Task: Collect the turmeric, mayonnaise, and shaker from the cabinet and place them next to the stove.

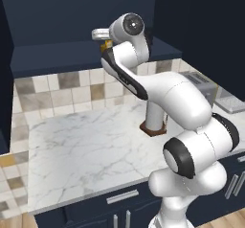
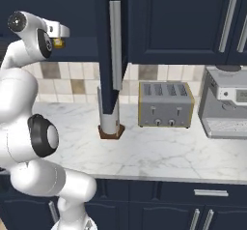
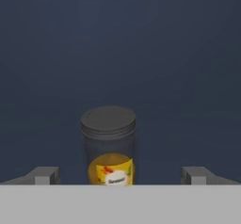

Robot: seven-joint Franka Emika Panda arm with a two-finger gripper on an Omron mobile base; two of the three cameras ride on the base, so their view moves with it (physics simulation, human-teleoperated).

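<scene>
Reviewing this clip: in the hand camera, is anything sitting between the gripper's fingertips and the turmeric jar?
Nothing. In the hand view the turmeric stands centred ahead of the open gripper, with only bare cabinet interior either side of it.

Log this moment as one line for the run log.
phase: reaching into cabinet | target: turmeric | tool: open, straddling jar, not gripping | toaster on counter

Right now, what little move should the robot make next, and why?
Probably ease the gripper straight forward, then close. In the hand view the turmeric stands upright in the cabinet, centred between the two open fingertips but apparently a little beyond them, so nothing is held yet.
</scene>
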